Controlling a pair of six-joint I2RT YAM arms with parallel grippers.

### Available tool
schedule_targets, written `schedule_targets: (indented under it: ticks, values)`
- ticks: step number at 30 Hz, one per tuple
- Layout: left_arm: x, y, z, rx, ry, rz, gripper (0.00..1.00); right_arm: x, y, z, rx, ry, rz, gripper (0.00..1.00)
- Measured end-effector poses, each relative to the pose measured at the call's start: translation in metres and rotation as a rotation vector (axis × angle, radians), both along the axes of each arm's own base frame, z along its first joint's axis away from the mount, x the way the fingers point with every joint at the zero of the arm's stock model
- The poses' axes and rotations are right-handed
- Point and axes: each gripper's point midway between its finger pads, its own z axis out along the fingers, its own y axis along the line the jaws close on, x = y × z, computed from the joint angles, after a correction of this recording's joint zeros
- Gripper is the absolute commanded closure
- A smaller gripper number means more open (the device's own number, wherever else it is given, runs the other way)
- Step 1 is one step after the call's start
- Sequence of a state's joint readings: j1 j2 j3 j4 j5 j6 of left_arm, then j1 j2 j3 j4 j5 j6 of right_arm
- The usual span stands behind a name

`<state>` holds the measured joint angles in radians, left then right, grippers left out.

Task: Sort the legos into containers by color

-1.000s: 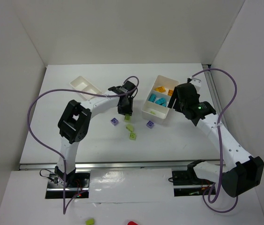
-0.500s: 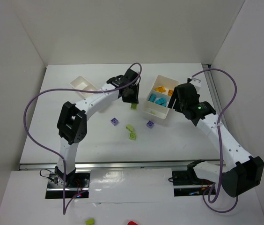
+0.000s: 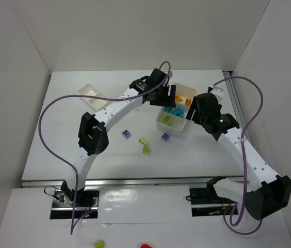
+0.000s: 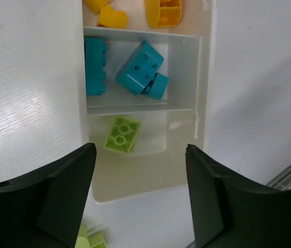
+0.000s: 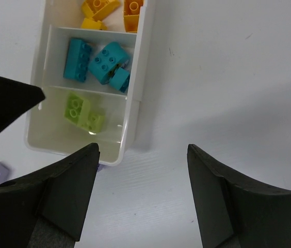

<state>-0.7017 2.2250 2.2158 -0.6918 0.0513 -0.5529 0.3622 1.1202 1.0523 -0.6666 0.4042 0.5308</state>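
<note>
L gripper (image 4: 140, 154) hung above the 3-section tray (image 4: 203, 77), jaws wide apart, nothing btwn them. Just ahead of its fingertips and below, a lime lego (image 4: 122, 134) lay studs-up in the tray's end section. It sat nearer the finger on the view's left side and touched neither finger. One section further ahead of the gripper sat the cyan legos (image 4: 140, 67): one long pc agst the side wall, two more touching each other mid-section. Beyond those, in the far section, were the orange legos (image 4: 112, 18), partly cut by the frame edge.

R gripper (image 5: 143, 151) also stood wide and empty, over bare table (image 5: 212, 77) just beside the tray's long wall. The tray lay ahead of it, off toward the finger on its view's left. From that wrist cam the lime in the end section looked like maybe two pcs touching; couldn't tell for sure.

Top view: both grippers were close to the tray, L one over it, R one at its side, apart from each other. Back toward the arm bases from the L gripper, outside the tray, lay two purple legos (image 3: 127, 134) and two loose lime legos (image 3: 146, 150) on the table. The lime pair lay near each other, roughly btwn the purples. The small tray (image 3: 93, 95) sat well apart from the L gripper, out past its arm's far side.
</note>
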Motion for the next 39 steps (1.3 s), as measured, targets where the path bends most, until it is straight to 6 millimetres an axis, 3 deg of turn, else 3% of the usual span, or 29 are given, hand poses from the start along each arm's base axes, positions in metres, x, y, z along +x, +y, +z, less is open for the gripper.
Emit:
schedule_targets:
  ticks: [3,5,8,10,13,17,20,23,24,27,31,39]
  values:
    - [-0.003,-0.002,-0.016,0.016,0.042,-0.019,0.16,-0.005,0.000,-0.003,0.003,0.004,0.012,0.24]
    - [-0.007,-0.002,-0.018,0.017,0.059,-0.026,0.24,-0.009,0.003,-0.009,0.009,0.009,0.042,0.24]
    - [-0.008,-0.001,-0.010,0.009,0.050,-0.027,0.28,-0.015,0.016,-0.018,0.027,0.024,0.124,0.24]
    - [-0.010,0.010,-0.002,0.014,0.040,-0.011,0.30,-0.018,0.035,-0.021,0.044,0.026,0.212,0.24]
    - [-0.026,0.045,0.006,0.045,0.045,0.032,0.30,-0.026,0.074,-0.022,0.059,0.019,0.360,0.24]
    - [-0.035,0.117,0.012,0.080,0.058,0.150,0.25,-0.040,0.123,-0.034,0.043,0.048,0.537,0.24]
    - [-0.036,0.167,0.003,0.124,0.077,0.254,0.21,-0.057,0.159,-0.054,0.013,0.100,0.663,0.14]
    - [-0.044,0.194,-0.019,0.179,0.121,0.309,0.14,-0.069,0.188,-0.077,-0.025,0.164,0.753,0.10]
    - [-0.048,0.198,-0.027,0.196,0.137,0.312,0.09,-0.071,0.196,-0.084,-0.034,0.184,0.773,0.10]
    - [-0.064,0.205,-0.050,0.245,0.192,0.309,0.08,-0.074,0.211,-0.111,-0.058,0.253,0.793,0.05]
    - [-0.071,0.207,-0.060,0.265,0.216,0.305,0.08,-0.081,0.216,-0.143,-0.090,0.333,0.783,0.05]
    - [-0.072,0.208,-0.072,0.282,0.241,0.305,0.11,-0.079,0.228,-0.158,-0.079,0.332,0.765,0.18]
